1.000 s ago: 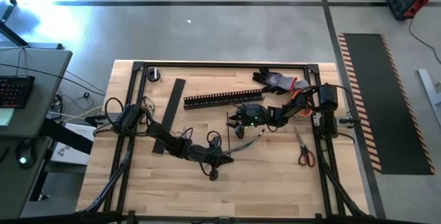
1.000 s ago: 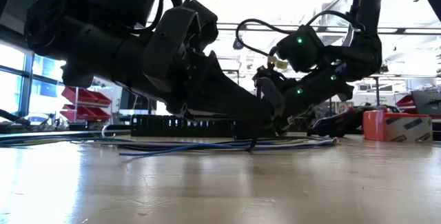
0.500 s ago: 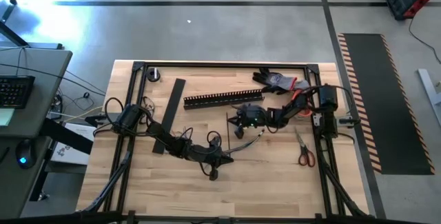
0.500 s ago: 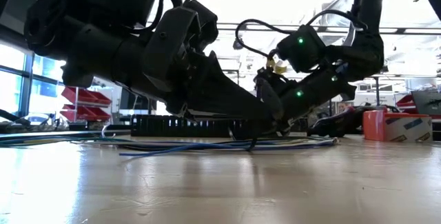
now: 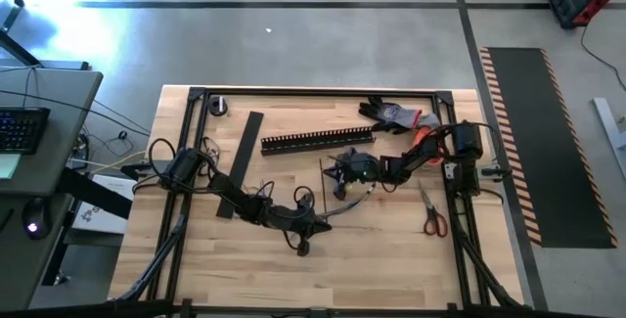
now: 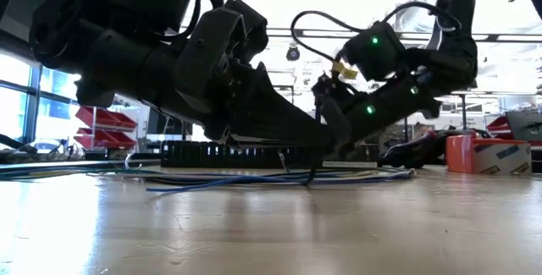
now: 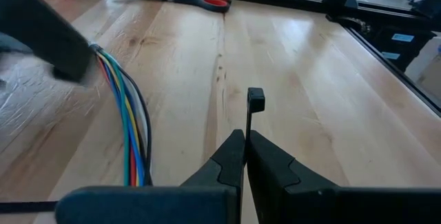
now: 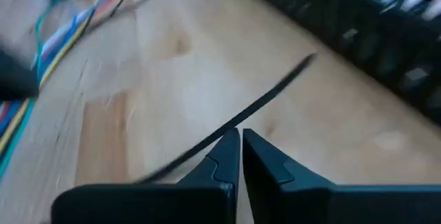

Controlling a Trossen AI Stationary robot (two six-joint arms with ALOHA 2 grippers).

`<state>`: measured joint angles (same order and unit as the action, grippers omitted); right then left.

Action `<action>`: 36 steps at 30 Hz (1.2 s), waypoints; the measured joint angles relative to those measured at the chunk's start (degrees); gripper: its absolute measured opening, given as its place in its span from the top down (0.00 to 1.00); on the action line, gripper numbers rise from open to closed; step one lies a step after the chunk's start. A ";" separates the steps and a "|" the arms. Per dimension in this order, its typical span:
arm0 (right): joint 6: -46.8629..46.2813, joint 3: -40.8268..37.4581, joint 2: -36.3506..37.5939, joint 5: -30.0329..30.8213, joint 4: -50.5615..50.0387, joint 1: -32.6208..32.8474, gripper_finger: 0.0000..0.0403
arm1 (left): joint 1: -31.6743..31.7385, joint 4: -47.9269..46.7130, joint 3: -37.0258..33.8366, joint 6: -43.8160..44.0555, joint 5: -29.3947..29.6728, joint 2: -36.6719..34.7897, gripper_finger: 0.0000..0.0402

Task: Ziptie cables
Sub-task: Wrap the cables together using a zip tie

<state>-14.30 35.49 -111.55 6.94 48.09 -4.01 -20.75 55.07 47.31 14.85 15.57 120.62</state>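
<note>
High view: left gripper (image 5: 321, 226) low near the worktop (image 5: 391, 259) middle beside the cables (image 5: 354, 199), right gripper (image 5: 333, 173) just below the channel (image 5: 315, 141), scissors (image 5: 432, 216) off to the right. Left wrist view: fingers (image 7: 227, 160) pressed together on the ziptie (image 7: 253, 107) at its head end, coloured cables (image 7: 127, 131) alongside. Right wrist view: fingers (image 8: 222, 156) shut just short of the thin dark ziptie (image 8: 265, 102), strip slanting over bare wood toward the channel (image 8: 365, 38).
</note>
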 joint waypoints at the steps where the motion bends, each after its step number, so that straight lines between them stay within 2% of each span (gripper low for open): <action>1: -0.68 0.00 0.95 -0.35 0.06 -0.99 0.97 | 0.00 -0.03 0.00 0.01 0.00 0.00 1.00; 6: -5.68 0.02 4.58 -5.75 -0.73 -5.97 0.78 | 0.00 -0.37 0.02 0.02 0.00 0.00 1.00; 9: -8.09 0.06 4.47 -9.98 -1.90 -7.30 0.63 | 0.00 -0.42 0.02 0.02 0.01 0.00 1.00; 12: -8.01 0.01 2.98 -11.66 -3.40 -7.09 0.51 | 0.00 -0.42 0.02 0.02 0.00 0.00 1.00; 15: -8.23 0.05 0.78 -13.11 -0.56 -6.32 0.45 | 0.06 -0.42 0.02 0.02 0.00 0.00 1.00; 17: -9.00 0.11 -0.70 -14.27 1.11 -6.06 0.44 | 0.11 -0.42 0.02 0.02 0.02 0.00 1.00; 21: -8.45 0.29 -3.32 -14.02 4.68 -5.90 0.47 | 0.11 -0.42 0.02 0.04 0.02 0.00 1.00; 26: -6.19 0.33 -4.72 -13.56 6.78 -5.27 0.58 | 0.11 -0.42 0.02 0.07 0.02 0.00 1.00; 30: -4.37 0.24 -4.82 -10.33 6.15 -4.39 0.72 | 0.11 -0.42 0.02 0.07 0.02 0.00 1.00; 36: -2.25 0.18 -4.91 -9.59 5.65 -3.61 0.96 | 0.11 -0.40 0.02 0.07 0.04 0.00 1.00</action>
<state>-16.55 35.66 -116.46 -2.64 53.74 -7.63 -20.64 54.67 47.33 14.92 15.61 120.62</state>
